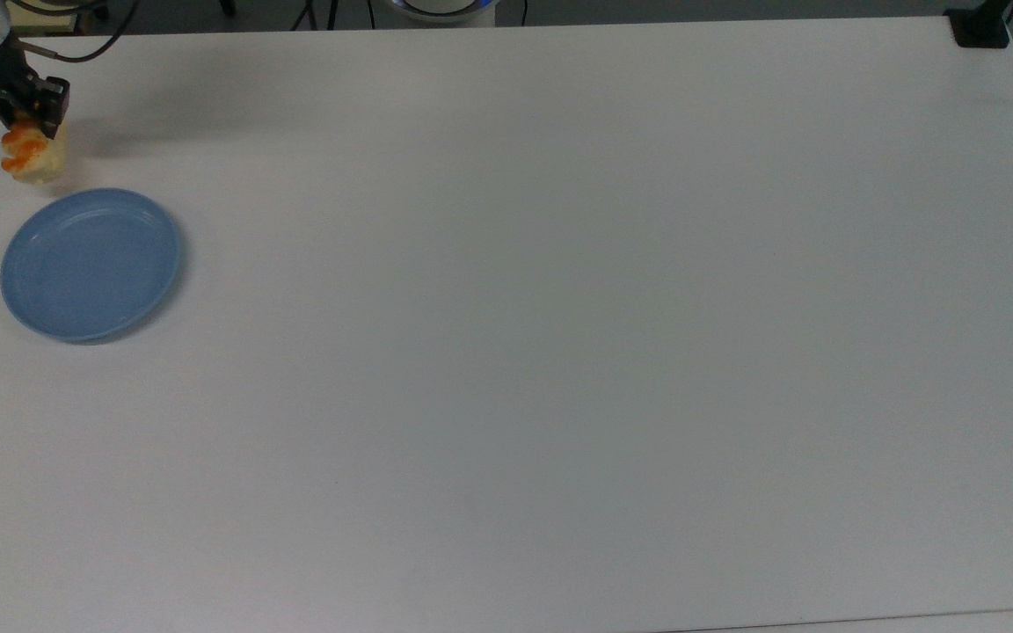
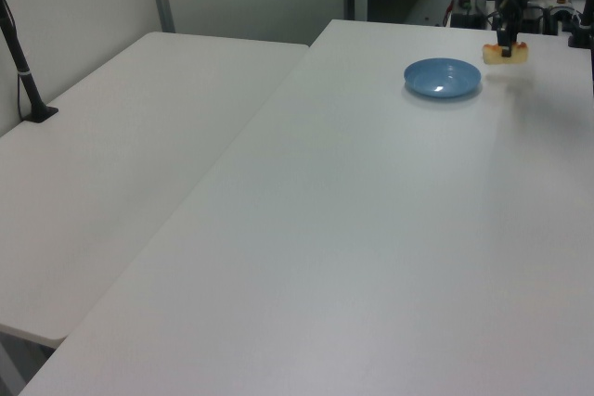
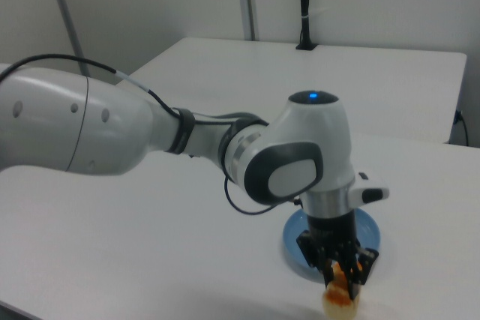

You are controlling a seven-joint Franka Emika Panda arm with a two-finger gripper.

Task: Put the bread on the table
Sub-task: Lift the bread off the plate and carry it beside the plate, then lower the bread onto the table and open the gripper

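The bread, a small pale roll with orange stripes, hangs in my gripper at the top view's far left, just beyond the rim of the blue plate. The gripper is shut on its upper end. In the left view the bread is to the right of the plate, low over the white table. The right view shows the gripper pointing down with the bread under it, in front of the plate. The bread does not touch the table.
A black post base sits at the table's corner at the top view's upper right. A second white table adjoins at the left view's left, with a black pole on it. My arm reaches over the table in the right view.
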